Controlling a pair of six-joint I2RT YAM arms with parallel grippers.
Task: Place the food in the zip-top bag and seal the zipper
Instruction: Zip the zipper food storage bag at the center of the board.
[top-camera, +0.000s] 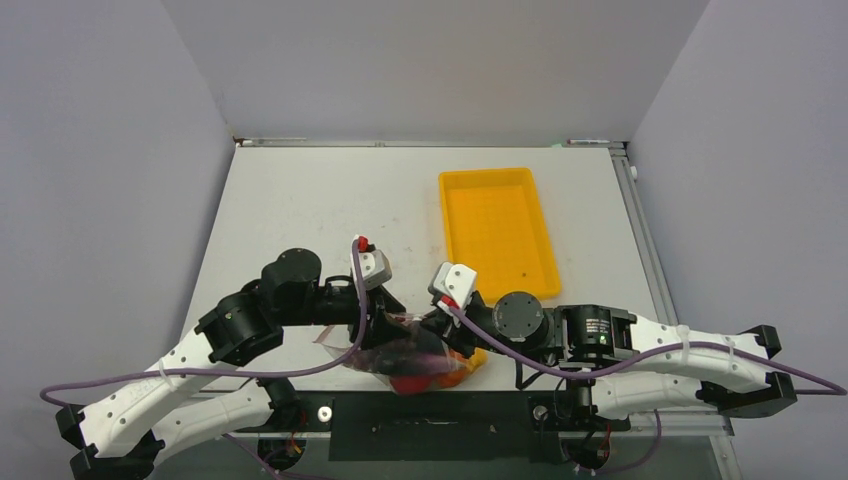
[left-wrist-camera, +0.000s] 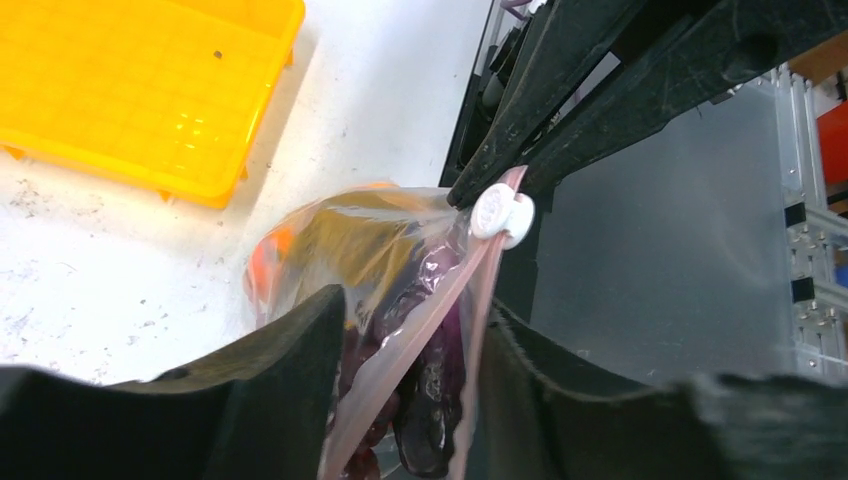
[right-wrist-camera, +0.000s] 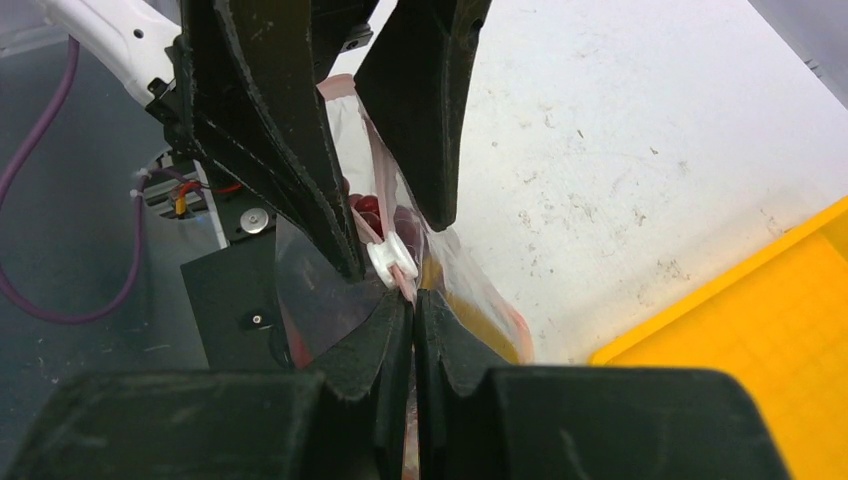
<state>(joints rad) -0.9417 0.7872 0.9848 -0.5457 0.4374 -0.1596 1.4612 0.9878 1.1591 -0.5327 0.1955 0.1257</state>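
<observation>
The zip-top bag is held up over the table's near edge, between both arms. The food shows through it: red and orange pieces, and a purple eggplant in the left wrist view. My right gripper is shut on the pink zipper strip, just below its white slider. My left gripper stands open astride the bag's mouth, one finger on each side of the strip. The slider sits just beyond the left gripper's fingertips, against the right gripper's fingers.
A yellow tray stands on the table behind the right arm, with no food visible in it. The black mounting rail of the arm bases runs right below the bag. Grey walls close in the table on three sides.
</observation>
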